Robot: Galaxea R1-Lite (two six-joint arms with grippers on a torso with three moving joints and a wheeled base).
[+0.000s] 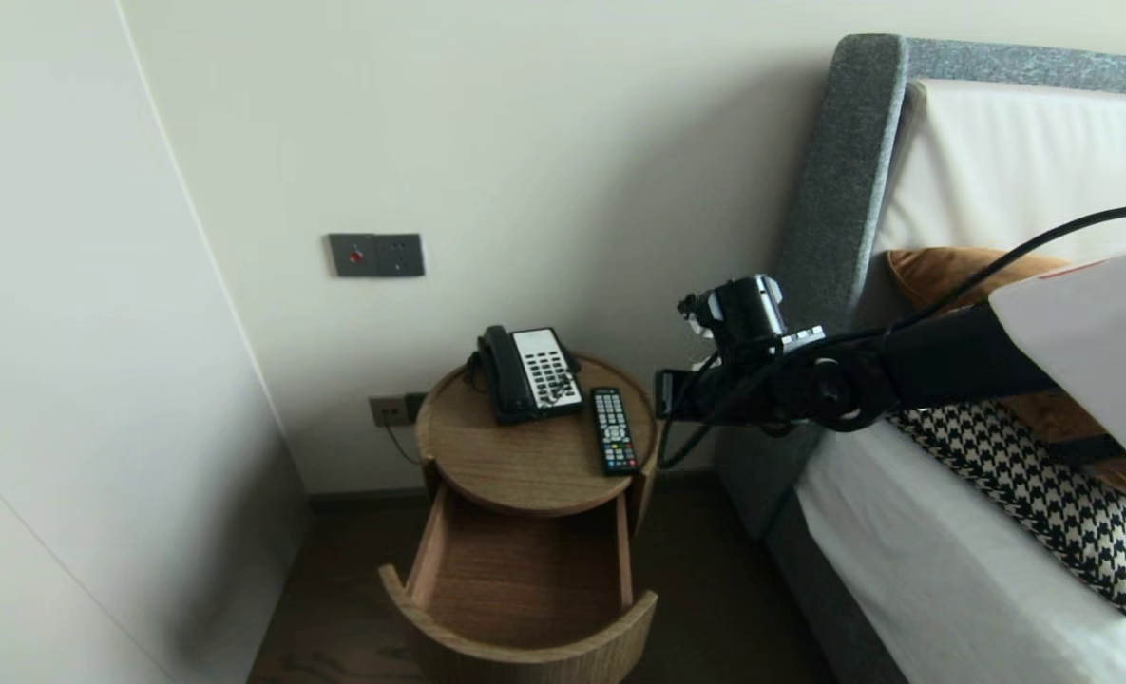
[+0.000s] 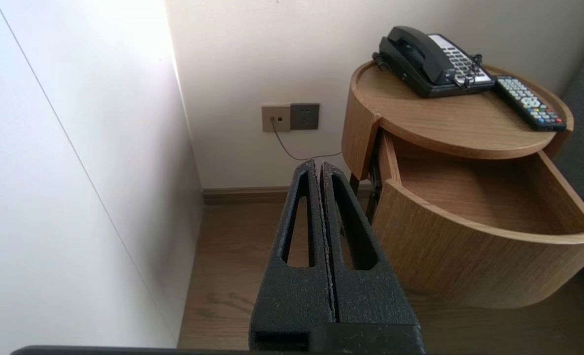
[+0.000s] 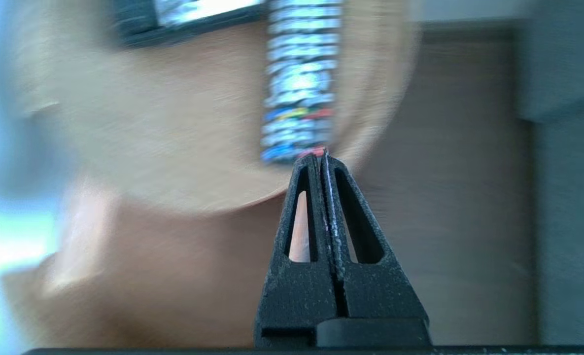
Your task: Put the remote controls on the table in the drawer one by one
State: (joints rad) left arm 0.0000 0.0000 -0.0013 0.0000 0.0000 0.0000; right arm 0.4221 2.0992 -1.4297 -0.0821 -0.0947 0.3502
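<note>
Both pincers are shut and empty: the left pincer [image 2: 320, 165] is parked low beside the counter [image 1: 505, 465], the right pincer [image 1: 665, 394] hovers at the counter's right rim near the remote [image 1: 614, 429], which a shut tip could knock off the edge.

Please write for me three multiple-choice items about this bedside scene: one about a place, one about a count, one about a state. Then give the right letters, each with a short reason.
1. Seen from the head view, where does the remote control lie on the round table?
A. left of the telephone
B. right of the telephone
C. on top of the telephone

2. How many things lie on the table top?
A. one
B. two
C. four

3. How is the right claw?
A. shut, holding nothing
B. wide open
C. shut on the remote control

Answers:
1 B, it lies beside the telephone, toward the table's right edge.
2 B, only the telephone and the remote control are there.
3 A, its fingers meet with nothing between them.
</note>
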